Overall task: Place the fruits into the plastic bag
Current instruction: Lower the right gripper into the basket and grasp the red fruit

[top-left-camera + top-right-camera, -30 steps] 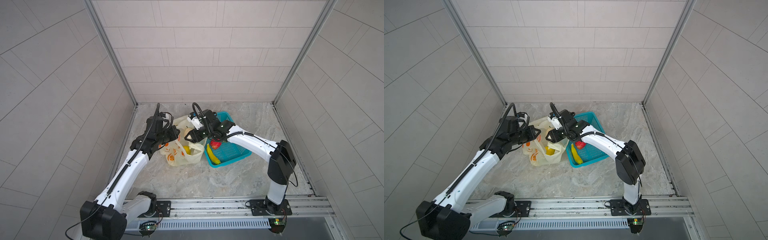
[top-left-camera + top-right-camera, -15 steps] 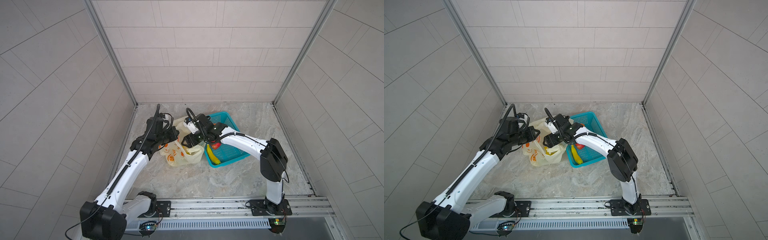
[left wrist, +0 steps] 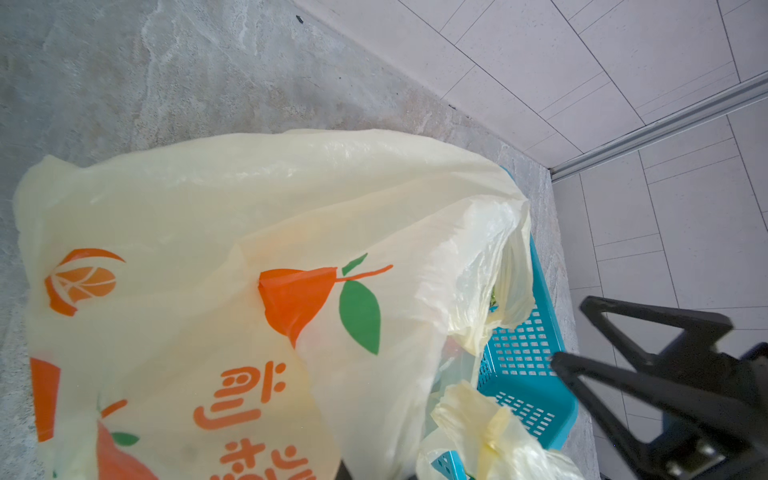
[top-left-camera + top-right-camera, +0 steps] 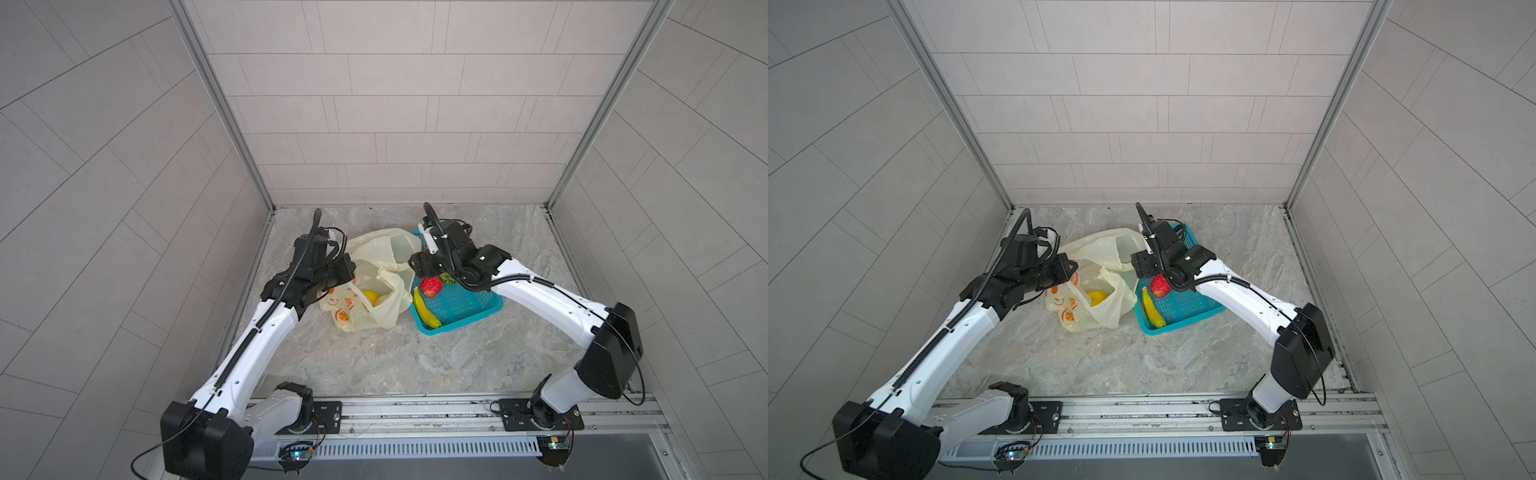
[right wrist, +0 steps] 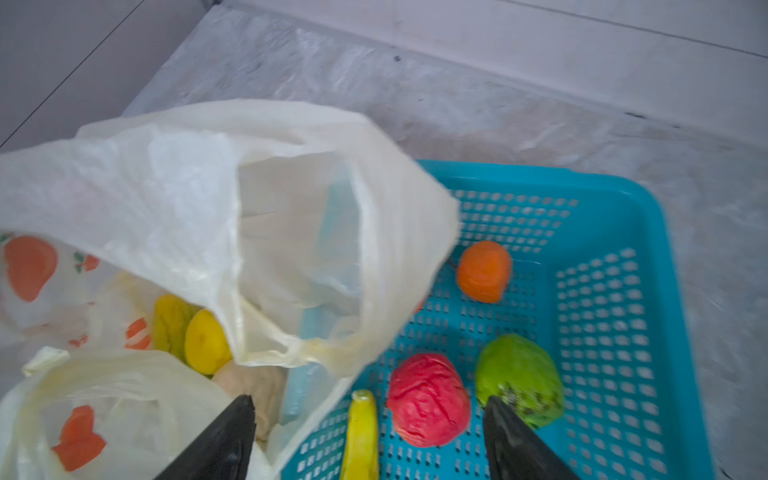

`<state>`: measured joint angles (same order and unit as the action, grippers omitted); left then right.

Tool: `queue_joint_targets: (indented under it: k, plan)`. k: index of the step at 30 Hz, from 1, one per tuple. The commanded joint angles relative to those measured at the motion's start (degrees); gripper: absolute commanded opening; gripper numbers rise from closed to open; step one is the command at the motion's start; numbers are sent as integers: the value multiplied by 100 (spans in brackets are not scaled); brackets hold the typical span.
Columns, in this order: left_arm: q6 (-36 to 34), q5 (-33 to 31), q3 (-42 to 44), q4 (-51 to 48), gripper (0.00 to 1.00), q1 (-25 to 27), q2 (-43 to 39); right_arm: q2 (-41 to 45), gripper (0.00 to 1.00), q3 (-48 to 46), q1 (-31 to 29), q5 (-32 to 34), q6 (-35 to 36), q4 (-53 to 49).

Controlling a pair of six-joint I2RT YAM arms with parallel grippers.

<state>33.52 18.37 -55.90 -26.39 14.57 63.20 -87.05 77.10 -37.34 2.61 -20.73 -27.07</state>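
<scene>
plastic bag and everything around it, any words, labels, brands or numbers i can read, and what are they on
plastic bag: orange lettering shows in the left wrist view. It is stylised, not Latin script, creased and cut off at the picture's edge, so I cannot read or quote it.
teal basket: no text on it.
Both top views: any marking is too small to read.

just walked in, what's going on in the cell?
The left gripper is shut on the plastic bag, holding its mouth open. The right gripper hangs open and empty over the basket, above the red fruit. A yellow fruit and a beige fruit lie in the bag; the banana, green fruit and orange fruit are in the basket too.
</scene>
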Motion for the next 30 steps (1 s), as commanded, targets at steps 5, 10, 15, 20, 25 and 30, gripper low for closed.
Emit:
queue_joint_targets:
  k: [5,10,15,20,25,30]
  plan:
    - [-92,9,43,150,0,-24,60,509,81,-1228,1163,-417,-1139,412]
    - [-16,47,49,187,0,-24,88,-61,80,-1256,1135,-1153,-1255,351]
    - [-14,43,62,161,0,-23,64,-846,79,-921,1082,-1767,-1351,-51]
    - [-39,39,53,152,0,-23,78,-1340,78,-923,1007,-1922,-1729,269]
    - [-51,42,65,152,0,-24,72,-1653,80,-718,939,-1785,-1776,312]
    - [-91,22,65,143,0,-23,87,-2019,80,-521,939,-1780,-1894,350]
